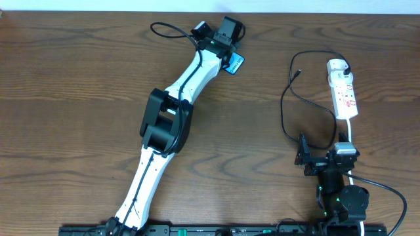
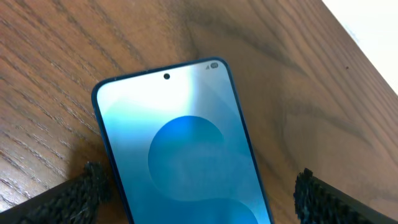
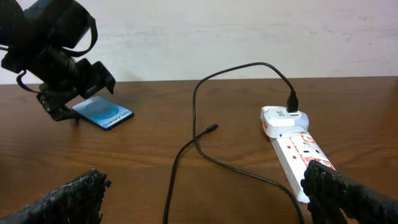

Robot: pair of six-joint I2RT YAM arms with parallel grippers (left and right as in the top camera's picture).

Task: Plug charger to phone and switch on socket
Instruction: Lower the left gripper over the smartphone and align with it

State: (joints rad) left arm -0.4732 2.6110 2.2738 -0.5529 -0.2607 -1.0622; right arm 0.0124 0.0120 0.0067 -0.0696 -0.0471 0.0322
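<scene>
The released left gripper (image 2: 202, 186) straddles the phone (image 2: 186, 143), whose long axis runs roughly straight ahead between its spread jaws.

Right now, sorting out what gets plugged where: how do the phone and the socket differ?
The phone is a flat slab with a blue screen; the socket is a narrow white strip with red markings. The charger is plugged into the socket, but its connector tip lies apart from the phone. The left gripper straddles the phone; nothing holds the socket. Both lie flat on the table.
</scene>
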